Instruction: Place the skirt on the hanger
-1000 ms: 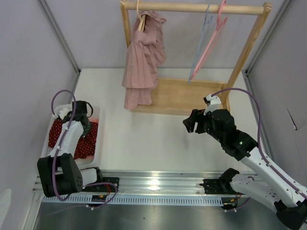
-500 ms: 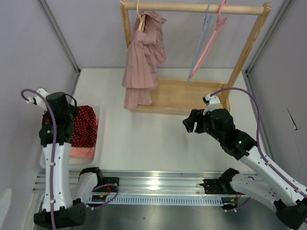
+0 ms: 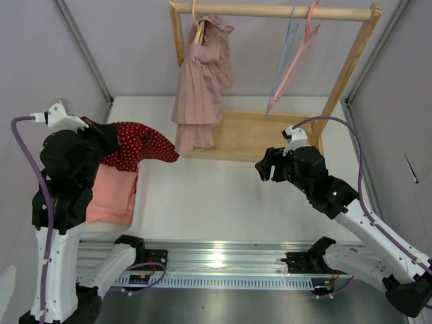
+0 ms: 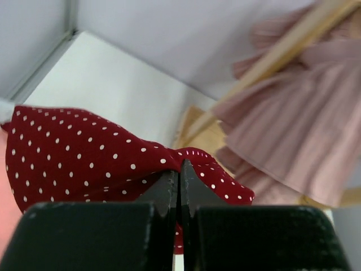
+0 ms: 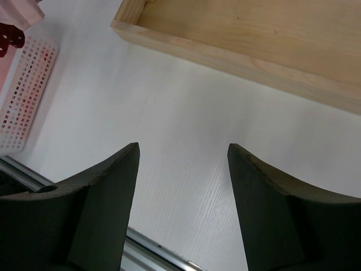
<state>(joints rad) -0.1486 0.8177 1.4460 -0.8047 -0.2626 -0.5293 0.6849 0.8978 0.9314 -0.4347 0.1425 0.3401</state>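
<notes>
My left gripper [image 3: 102,137] is shut on a red skirt with white dots [image 3: 140,147] and holds it in the air above the basket, the cloth hanging out to the right. In the left wrist view the fingertips [image 4: 169,176] pinch a fold of that skirt [image 4: 73,155]. Two empty hangers, one blue [image 3: 282,64] and one pink [image 3: 300,48], hang on the wooden rack's rail [image 3: 270,11]. My right gripper [image 3: 264,170] is open and empty above the table, in front of the rack's base; its view shows bare table between the fingers [image 5: 107,186].
A pink pleated garment [image 3: 200,84] hangs on a hanger at the rail's left end. A white basket [image 3: 101,226] at the left holds a pink cloth [image 3: 112,192]. The rack's wooden base tray [image 3: 260,135] lies at the back.
My left arm has risen and lifted the red dotted skirt out of the basket, uncovering the pink cloth under it. My right gripper has barely moved.
</notes>
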